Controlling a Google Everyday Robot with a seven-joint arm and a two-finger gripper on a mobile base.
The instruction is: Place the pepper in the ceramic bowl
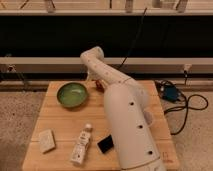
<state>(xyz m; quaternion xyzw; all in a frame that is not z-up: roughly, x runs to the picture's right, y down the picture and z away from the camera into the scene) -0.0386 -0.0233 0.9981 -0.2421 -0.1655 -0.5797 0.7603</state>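
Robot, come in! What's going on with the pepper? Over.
Claw just right of ceramic bowl. Pepper at claw, not in bowl yet. Bottle and sponge lie nearer the camera, out of the path.

Gripper (97, 81) sat just right of round glossy green ceramic bowl (59, 95) on wooden table (59, 121); small red-orange pepper (100, 86) at gripper, outside bowl.

floor (15, 115): speckled | table (55, 122): pale wood | wall (45, 40): dark, light rail (40, 63) | cables (187, 107): right floor
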